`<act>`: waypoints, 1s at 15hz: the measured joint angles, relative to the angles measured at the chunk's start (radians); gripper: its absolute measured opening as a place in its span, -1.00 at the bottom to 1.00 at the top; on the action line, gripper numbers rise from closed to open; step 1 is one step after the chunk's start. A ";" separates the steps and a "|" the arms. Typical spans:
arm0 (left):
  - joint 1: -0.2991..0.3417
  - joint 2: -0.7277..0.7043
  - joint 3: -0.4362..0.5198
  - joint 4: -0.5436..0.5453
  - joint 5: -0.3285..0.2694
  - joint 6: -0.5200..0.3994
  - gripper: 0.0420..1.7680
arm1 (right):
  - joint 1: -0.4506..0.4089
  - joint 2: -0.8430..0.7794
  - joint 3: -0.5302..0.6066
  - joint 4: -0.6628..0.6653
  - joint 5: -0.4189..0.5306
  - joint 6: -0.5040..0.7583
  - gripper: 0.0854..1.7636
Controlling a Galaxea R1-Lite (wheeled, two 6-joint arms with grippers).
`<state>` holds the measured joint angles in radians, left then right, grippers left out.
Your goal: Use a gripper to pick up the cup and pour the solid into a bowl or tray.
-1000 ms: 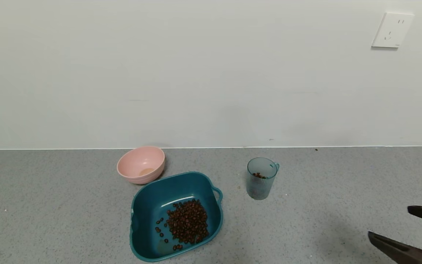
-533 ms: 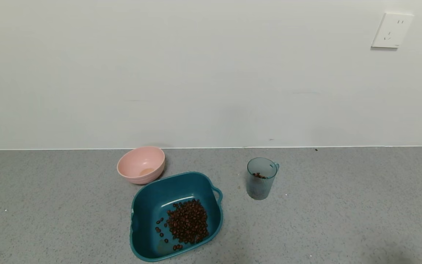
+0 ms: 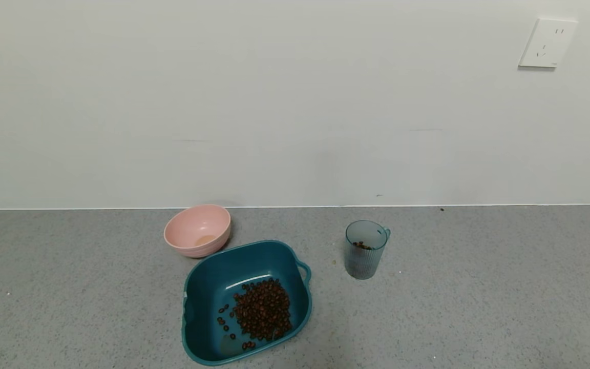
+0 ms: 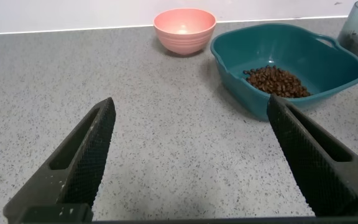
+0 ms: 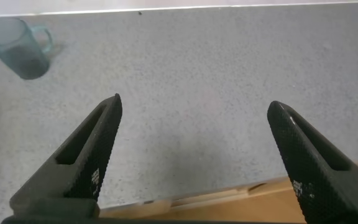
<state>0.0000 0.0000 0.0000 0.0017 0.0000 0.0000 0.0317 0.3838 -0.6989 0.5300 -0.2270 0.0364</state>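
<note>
Already the cup (image 3: 365,249) stands upright on the counter (image 3: 479,297) right of the teal basin (image 3: 197,307), which holds most beans (image 3: 261,309); few remain inside. Right gripper (image 5: 194,155) and left gripper (image 4: 191,155) hover open, apart; no regrasping seems next

A pink bowl (image 3: 197,230) sits on the speckled grey bench (image 3: 479,287) near its back edge, well left of a wall socket (image 3: 548,43).
</note>
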 joint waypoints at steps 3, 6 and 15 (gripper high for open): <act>0.000 0.000 0.000 0.000 0.000 0.000 0.98 | -0.041 -0.088 0.057 -0.030 0.078 -0.028 0.92; 0.000 0.000 0.000 0.000 0.000 0.000 0.98 | -0.053 -0.148 0.164 -0.175 0.104 -0.029 0.92; 0.000 0.000 0.000 0.000 0.000 0.000 0.98 | -0.037 -0.311 0.447 -0.363 0.163 -0.034 0.92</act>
<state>0.0000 0.0000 0.0000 0.0017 0.0000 0.0000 -0.0053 0.0726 -0.2523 0.1668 -0.0643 0.0023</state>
